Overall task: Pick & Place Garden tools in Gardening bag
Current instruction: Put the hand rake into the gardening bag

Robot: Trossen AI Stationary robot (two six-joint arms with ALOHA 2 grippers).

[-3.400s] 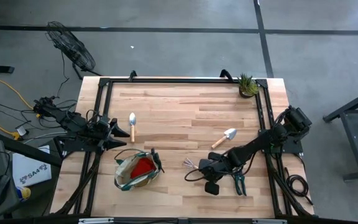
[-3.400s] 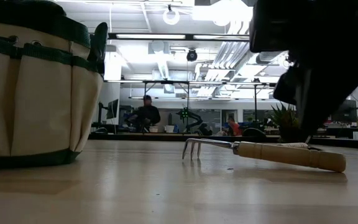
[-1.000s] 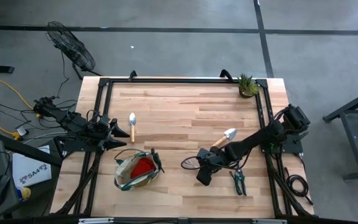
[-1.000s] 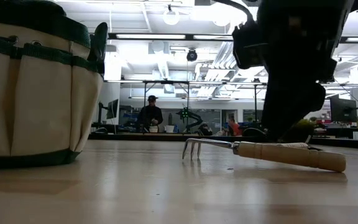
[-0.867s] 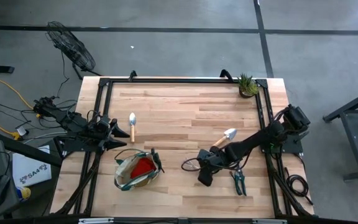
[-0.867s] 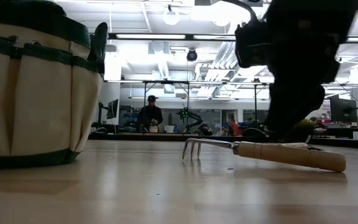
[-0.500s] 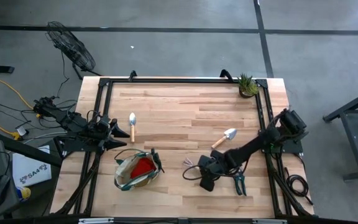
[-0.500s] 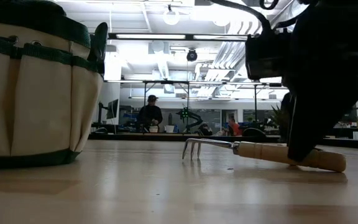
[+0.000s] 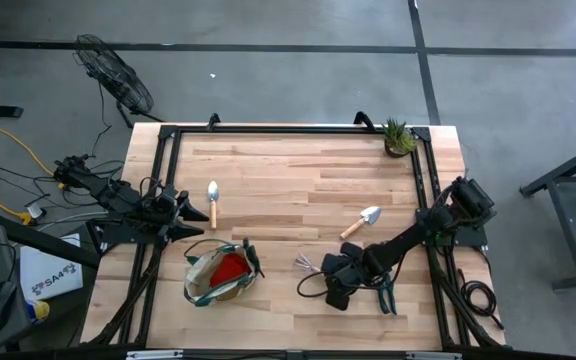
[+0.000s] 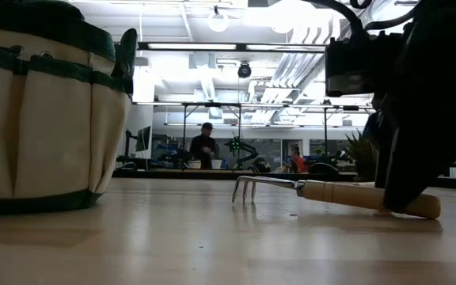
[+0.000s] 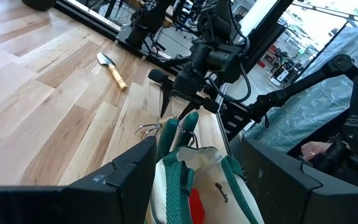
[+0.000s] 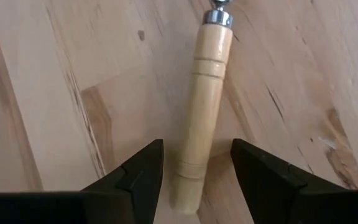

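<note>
Straddling the pale turned-wood handle of the claw rake point(image 12: 201, 106) with the right gripper point(image 12: 196, 163), its two dark fingers point(image 12: 135, 174) part open to either side of the handle and not touching it, low over the light plank table point(image 9: 288, 190). Lying flat near the table's front right part, the rake point(image 9: 309, 264) pointing its metal tines toward the bag, the tines point(image 10: 245, 188) touching the wood with their tips and the handle resting on it. Sitting upright to the left of the rake, well apart from it, the soft beige canvas gardening bag with dark green trim point(image 9: 217, 271), showing the red cloth piece point(image 9: 230, 267) inside its mouth. Lying just beside the right gripper, on the side away from the bag, the dark green-handled pruners point(image 9: 384, 295). Resting farther back on the right, a silver-bladed wooden-handled trowel point(image 9: 360, 221); lying toward the left, behind the bag, a second such trowel point(image 9: 212, 202). Standing at the far right corner, the small potted green plant point(image 9: 399, 137). Waiting at the table's left edge near the second trowel, the left gripper point(image 9: 185, 209), part open, seeing the bag point(image 11: 194, 177) between its fingers.
</note>
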